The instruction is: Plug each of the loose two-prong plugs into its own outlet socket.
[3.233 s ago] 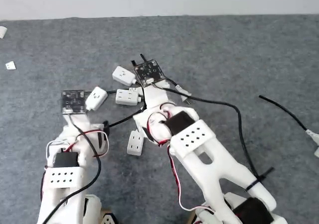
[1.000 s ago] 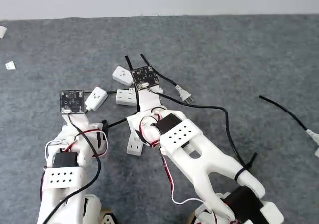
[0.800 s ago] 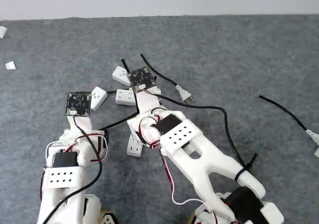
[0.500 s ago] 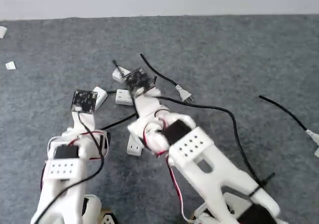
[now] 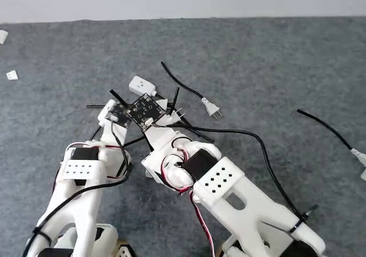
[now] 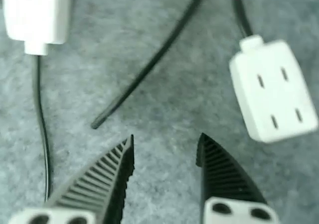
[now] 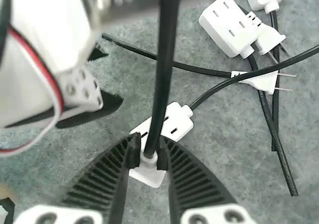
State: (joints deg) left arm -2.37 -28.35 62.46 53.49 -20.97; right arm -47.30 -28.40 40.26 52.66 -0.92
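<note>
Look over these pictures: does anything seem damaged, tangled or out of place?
Yes. Ahead of the open left gripper, a black cord ends bare on the carpet, with no plug or socket on it. Near the right gripper, black cords cross in a tangle around a loose plug.

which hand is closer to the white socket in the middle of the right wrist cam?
Right. The right hand is clamped on a black cord over the white socket. The left hand is open beside it over the carpet, not touching.
</note>
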